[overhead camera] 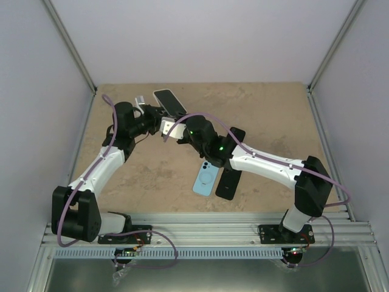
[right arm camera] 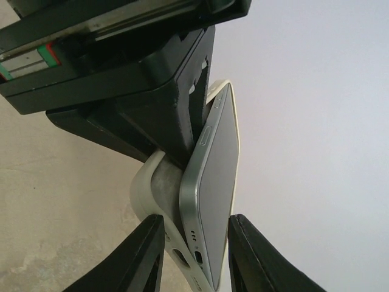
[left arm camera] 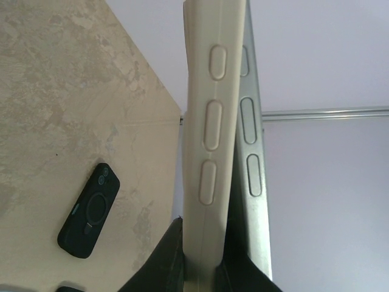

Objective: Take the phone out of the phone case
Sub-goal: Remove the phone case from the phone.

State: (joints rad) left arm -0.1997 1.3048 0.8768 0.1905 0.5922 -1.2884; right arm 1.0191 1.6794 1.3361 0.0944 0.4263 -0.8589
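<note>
Closest of all, two black fingers (right arm camera: 143, 261) of the right end effector (right arm camera: 193, 258) are seen, one on each side of the bottom end of a thin silver phone with dark glass (right arm camera: 216, 176). Whether the phone is already pinched or only nearly touched cannot be told. The phone is held up in the air, well above the sandy brown bench (overhead camera: 267, 121), and it is partly inside a soft cream phone case (left arm camera: 206, 140). The case is gripped tight by the closed left end effector (left arm camera: 203, 271). Along one long side the case is bent away from the phone, and a dark gap is seen between them. The peeling step is judged to be in hand, and the phone is not yet out. For the next move, only the phone should be pinched firmly by the right fingers, not the case lip. Then the phone should be pulled slowly out while the case is held by the left side.
</note>
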